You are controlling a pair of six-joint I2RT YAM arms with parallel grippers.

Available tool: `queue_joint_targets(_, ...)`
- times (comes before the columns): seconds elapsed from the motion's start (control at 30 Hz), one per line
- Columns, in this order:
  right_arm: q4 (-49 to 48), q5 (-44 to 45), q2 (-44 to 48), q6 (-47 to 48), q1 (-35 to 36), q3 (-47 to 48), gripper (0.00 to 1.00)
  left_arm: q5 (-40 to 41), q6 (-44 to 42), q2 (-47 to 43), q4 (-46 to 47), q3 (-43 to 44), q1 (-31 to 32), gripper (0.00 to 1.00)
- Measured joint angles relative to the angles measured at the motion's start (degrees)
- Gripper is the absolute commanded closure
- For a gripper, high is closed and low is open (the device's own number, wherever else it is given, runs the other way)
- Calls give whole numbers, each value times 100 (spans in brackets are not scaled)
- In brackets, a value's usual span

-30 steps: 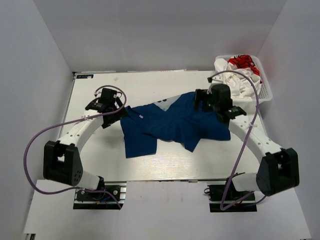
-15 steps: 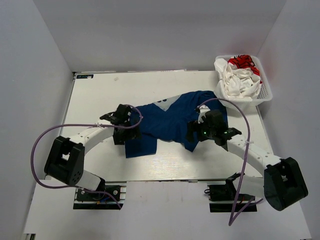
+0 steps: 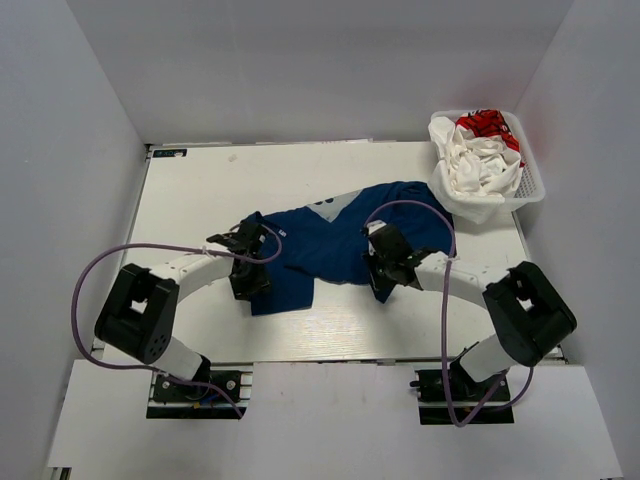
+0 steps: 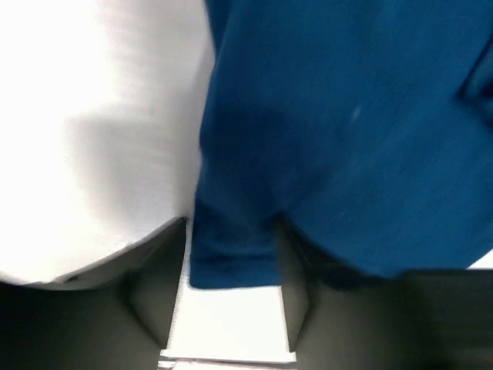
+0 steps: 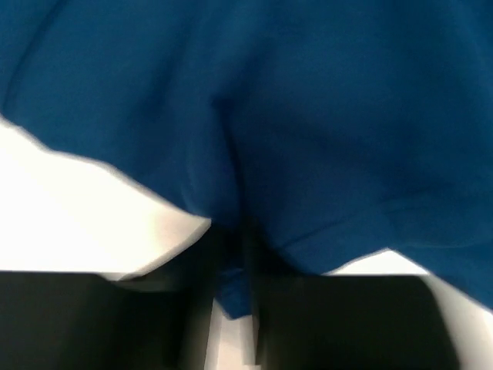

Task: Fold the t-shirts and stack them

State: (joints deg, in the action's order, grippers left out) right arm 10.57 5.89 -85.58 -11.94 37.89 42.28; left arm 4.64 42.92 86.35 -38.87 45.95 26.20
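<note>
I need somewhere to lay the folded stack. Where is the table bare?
Bare table: the far-left stretch beyond the blue t-shirt, and the near strip in front of it. Crowded: the middle, where the left end effector and right end effector are at the shirt, and the far-right corner with the basket.

A robotics lab cell: plain white partition walls [image 3: 300, 60] box in a white table [image 3: 190, 190] carrying cabled arms [image 3: 185, 268]
</note>
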Motion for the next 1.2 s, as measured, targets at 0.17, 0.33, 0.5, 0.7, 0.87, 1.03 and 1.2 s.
queue_joint_targets(0.17, 195, 748, 151, -267, 9, 232, 100, -37, 15, 278, 422, 186, 17, 100)
queue_joint_targets(0.33, 87, 1410, 1099, -348, -2, 673, 100, 380, 0, 778, 542, 798, 87, 100)
queue_joint_targets(0.5, -326, 2420, 1897, -223, -55, 1346, 100, 1690, 15, 815, -17, 1871, 59, 100)
queue_joint_targets(0.7, -1198, 3567, 2503, 566, -177, 2015, 100, 3447, 109, 166, -664, 3768, 17, 100)
queue_joint_targets(0.87, -1718, 3834, 2667, 1729, -190, 3056, 100, 4465, -245, -957, -704, 4625, 28, 100)
queue_joint_targets(1.03, -1893, 3810, 2662, 2651, -188, 4485, 100, 4903, -1069, -2234, -120, 4839, 28, 100)
queue_joint_targets(1.2, -1602, 3333, 2811, 2942, -181, 5702, 100, 4616, -1904, -3438, 605, 5060, 28, 100)
